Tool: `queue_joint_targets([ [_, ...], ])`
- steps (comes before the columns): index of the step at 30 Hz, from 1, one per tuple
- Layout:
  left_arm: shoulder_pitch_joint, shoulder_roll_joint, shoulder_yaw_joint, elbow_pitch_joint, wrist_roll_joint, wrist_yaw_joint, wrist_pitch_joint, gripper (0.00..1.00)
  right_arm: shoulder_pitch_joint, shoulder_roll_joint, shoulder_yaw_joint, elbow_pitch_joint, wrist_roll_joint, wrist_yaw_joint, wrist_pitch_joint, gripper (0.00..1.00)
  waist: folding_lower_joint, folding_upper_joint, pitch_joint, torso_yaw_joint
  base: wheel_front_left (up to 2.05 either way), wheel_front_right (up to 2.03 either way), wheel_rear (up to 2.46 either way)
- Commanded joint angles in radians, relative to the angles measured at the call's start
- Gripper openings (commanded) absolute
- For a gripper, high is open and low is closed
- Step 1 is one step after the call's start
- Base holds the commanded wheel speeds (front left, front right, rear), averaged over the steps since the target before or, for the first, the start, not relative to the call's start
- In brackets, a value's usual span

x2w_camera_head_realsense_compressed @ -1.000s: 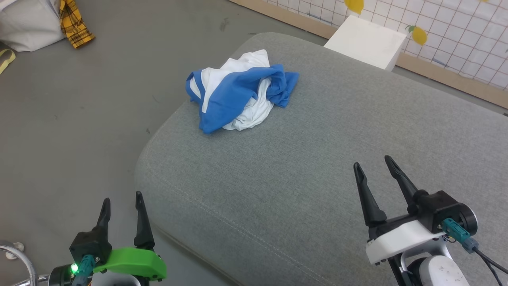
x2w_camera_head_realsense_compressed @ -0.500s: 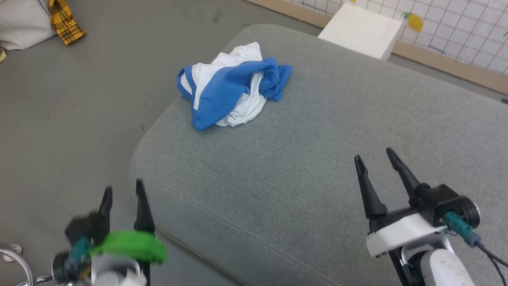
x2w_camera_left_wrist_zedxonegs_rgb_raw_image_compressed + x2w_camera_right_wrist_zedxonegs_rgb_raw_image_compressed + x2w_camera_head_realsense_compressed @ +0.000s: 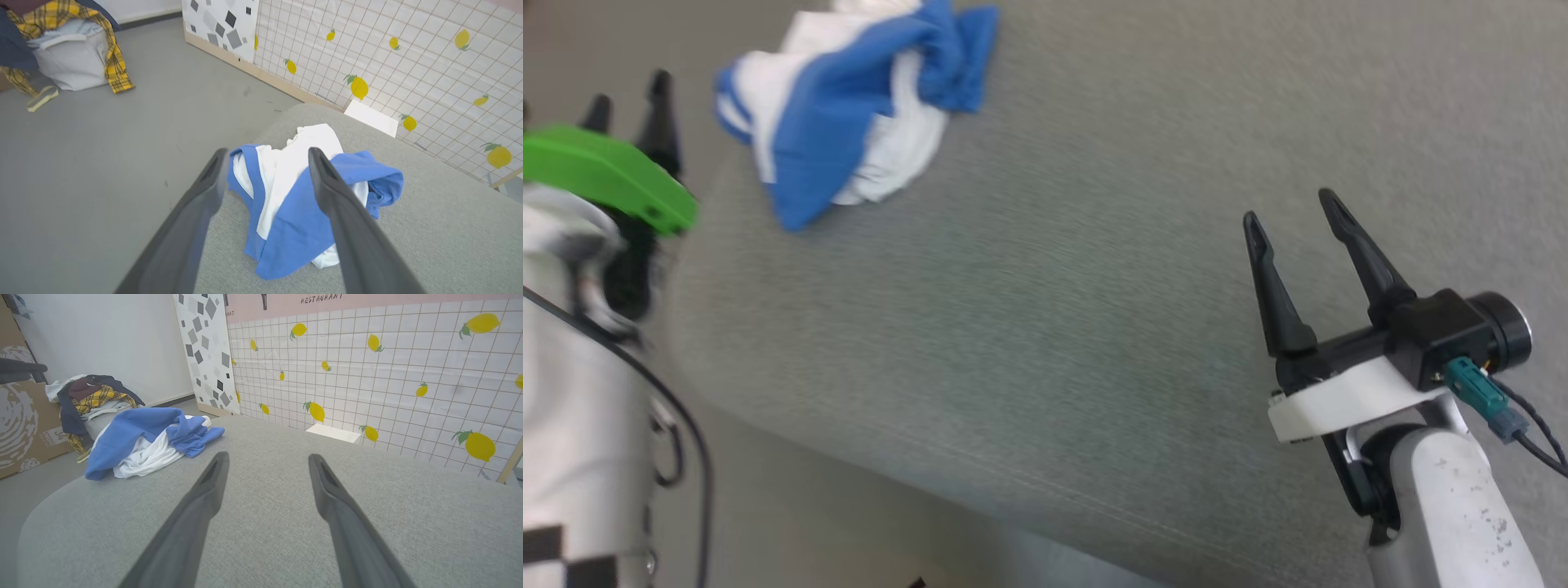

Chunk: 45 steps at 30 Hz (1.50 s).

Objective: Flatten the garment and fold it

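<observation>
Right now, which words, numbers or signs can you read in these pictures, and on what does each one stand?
"RESTAURANT": on the pink band at the top of the wall, in the right wrist view.
Perhaps "34": on the cardboard box; the small print beside it is too small to read.
The garment: no lettering shows on its crumpled folds.
</observation>
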Motion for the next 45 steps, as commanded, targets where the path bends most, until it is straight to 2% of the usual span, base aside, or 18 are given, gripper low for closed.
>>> queue_joint_targets([
  [1, -0.037, 0.018, 0.011, 0.014, -0.028, 0.003, 0.043, 1.0, -0.024, -0.001, 0.002, -0.004, -0.003, -0.002, -0.007, 1.0, -0.0003, 0.0, 0.176, -0.166, 0.0, 0.0, 0.0],
  [7, -0.117, 0.072, 0.084, 0.063, -0.124, 0.072, 0.244, 1.0, -0.067, -0.001, 0.003, -0.002, 0.011, -0.002, -0.03, 1.0, -0.0003, 0.0, 0.272, -0.239, 0.0, 0.0, 0.0],
  [12, -0.101, 0.108, 0.105, 0.09, -0.143, 0.161, 0.384, 1.0, -0.093, -0.001, 0.014, 0.01, 0.027, -0.002, -0.052, 1.0, -0.0003, 0.0, 0.318, -0.281, 0.0, 0.0, 0.0],
  [17, -0.035, 0.108, 0.112, 0.095, -0.16, 0.256, 0.519, 1.0, -0.106, -0.001, 0.005, 0.022, 0.044, -0.002, -0.073, 1.0, -0.0003, 0.0, 0.335, -0.298, 0.0, 0.0, 0.0],
  [22, 0.04, 0.085, 0.098, 0.05, -0.179, 0.314, 0.632, 1.0, -0.112, -0.001, 0.002, 0.04, 0.054, -0.002, -0.085, 1.0, -0.0003, 0.0, 0.322, -0.299, 0.0, 0.0, 0.0],
  [23, 0.057, 0.082, 0.092, 0.032, -0.182, 0.322, 0.655, 0.88, -0.112, -0.001, -0.001, 0.043, 0.058, -0.002, -0.088, 1.0, -0.0003, 0.0, 0.312, -0.297, 0.0, 0.0, 0.0],
  [24, 0.067, 0.081, 0.091, 0.015, -0.182, 0.327, 0.663, 0.33, -0.112, -0.001, -0.003, 0.047, 0.059, -0.002, -0.09, 1.0, -0.0003, 0.0, 0.302, -0.295, 0.0, 0.0, 0.0],
  [25, 0.079, 0.085, 0.09, -0.008, -0.176, 0.329, 0.657, 0.0, -0.11, -0.001, -0.006, 0.052, 0.062, -0.002, -0.094, 1.0, -0.0003, 0.0, 0.287, -0.292, 0.0, 0.0, 0.0],
  [27, 0.093, 0.105, 0.089, -0.046, -0.151, 0.324, 0.622, 0.0, -0.106, -0.001, -0.017, 0.063, 0.069, -0.002, -0.099, 1.0, -0.0003, 0.0, 0.254, -0.286, 0.0, 0.0, 0.0],
  [30, 0.097, 0.153, 0.084, -0.093, -0.091, 0.289, 0.516, 0.0, -0.093, -0.001, -0.033, 0.082, 0.079, -0.002, -0.108, 1.0, -0.0003, 0.0, 0.187, -0.277, 0.0, 0.0, 0.0],
  [36, 0.055, 0.238, 0.06, -0.137, 0.087, 0.213, 0.13, 0.0, -0.038, -0.001, -0.048, 0.12, 0.108, -0.002, -0.119, 1.0, -0.0003, 0.0, 0.017, -0.273, 0.0, 0.0, 0.0],
  [40, -0.001, 0.237, 0.004, -0.128, 0.155, 0.159, -0.06, 0.0, 0.007, -0.001, -0.059, 0.139, 0.124, -0.002, -0.121, 1.0, -0.0003, 0.0, -0.094, -0.28, 0.0, 0.0, 0.0],
  [43, -0.057, 0.215, -0.052, -0.13, 0.185, 0.12, -0.144, 0.0, 0.039, -0.001, -0.072, 0.139, 0.131, -0.002, -0.118, 1.0, -0.0003, 0.0, -0.157, -0.291, 0.0, 0.0, 0.0],
  [45, -0.1, 0.179, -0.094, -0.137, 0.194, 0.102, -0.18, 0.0, 0.062, -0.001, -0.081, 0.136, 0.133, -0.002, -0.112, 1.0, -0.0003, 0.0, -0.192, -0.299, 0.0, 0.0, 0.0],
])
